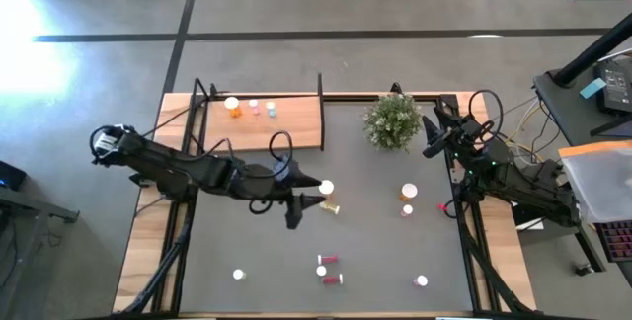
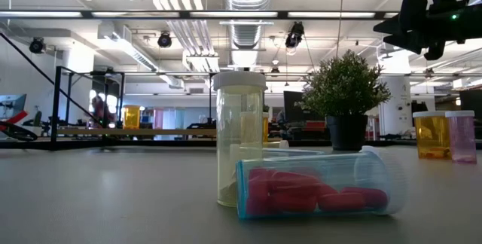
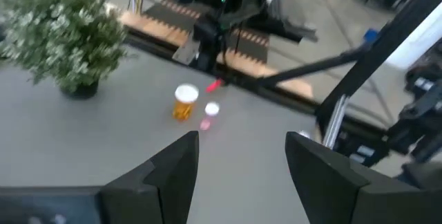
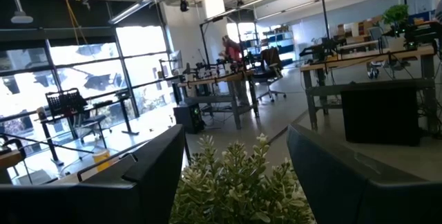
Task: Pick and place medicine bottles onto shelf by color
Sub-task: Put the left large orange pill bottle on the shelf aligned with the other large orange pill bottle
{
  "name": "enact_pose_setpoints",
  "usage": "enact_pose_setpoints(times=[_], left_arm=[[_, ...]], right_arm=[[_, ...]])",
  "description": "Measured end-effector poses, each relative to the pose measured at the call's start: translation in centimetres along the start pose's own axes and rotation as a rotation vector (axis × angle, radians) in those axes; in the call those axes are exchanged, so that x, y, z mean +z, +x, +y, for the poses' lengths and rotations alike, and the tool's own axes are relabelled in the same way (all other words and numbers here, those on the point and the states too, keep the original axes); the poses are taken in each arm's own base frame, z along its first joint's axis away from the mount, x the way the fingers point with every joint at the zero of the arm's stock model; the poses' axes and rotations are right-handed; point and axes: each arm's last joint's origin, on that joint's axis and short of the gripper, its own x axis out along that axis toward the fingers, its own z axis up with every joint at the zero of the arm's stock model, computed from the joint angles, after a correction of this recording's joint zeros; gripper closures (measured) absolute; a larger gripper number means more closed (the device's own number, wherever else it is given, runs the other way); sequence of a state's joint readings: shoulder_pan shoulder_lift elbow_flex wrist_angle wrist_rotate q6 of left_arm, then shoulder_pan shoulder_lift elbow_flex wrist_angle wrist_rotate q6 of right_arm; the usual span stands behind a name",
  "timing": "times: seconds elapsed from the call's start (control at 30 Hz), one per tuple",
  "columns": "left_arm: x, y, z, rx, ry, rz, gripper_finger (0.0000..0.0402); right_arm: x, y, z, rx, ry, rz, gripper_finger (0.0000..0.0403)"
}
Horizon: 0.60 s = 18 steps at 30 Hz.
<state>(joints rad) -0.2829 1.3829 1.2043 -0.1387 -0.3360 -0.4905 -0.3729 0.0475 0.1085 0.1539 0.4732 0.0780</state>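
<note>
Matt grey table mat [image 1: 375, 241], light wooden shelf [image 1: 296, 122], glossy clear-plastic medicine bottles [image 2: 316, 187]

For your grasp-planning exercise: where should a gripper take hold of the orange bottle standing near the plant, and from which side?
Grip the orange bottle across its round body just under the white cap, coming straight down from above. It stands upright, and the small pink bottle close beside it leaves less room for a sideways approach.

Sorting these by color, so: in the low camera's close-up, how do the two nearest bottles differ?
The yellow bottle stands upright with its white cap on top; the pale blue bottle lies on its side in front of it. The yellow one looks empty; the pale blue one holds red pills. Both are see-through.
</note>
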Motion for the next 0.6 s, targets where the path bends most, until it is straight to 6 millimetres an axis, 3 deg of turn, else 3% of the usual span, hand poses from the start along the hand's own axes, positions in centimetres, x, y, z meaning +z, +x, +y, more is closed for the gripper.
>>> enact_pose_setpoints(times=[0.17,0.6], left_arm=[[-0.4,1.5,-0.2,0.003,-0.001,-0.040,0.0201],[-5.4,8.8,2.7,0.347,0.394,0.048,0.0201]], right_arm=[[0.0,0.0,0.0,0.000,0.000,0.000,0.0154],[0.0,0.0,0.0,0.000,0.000,0.000,0.0154]])
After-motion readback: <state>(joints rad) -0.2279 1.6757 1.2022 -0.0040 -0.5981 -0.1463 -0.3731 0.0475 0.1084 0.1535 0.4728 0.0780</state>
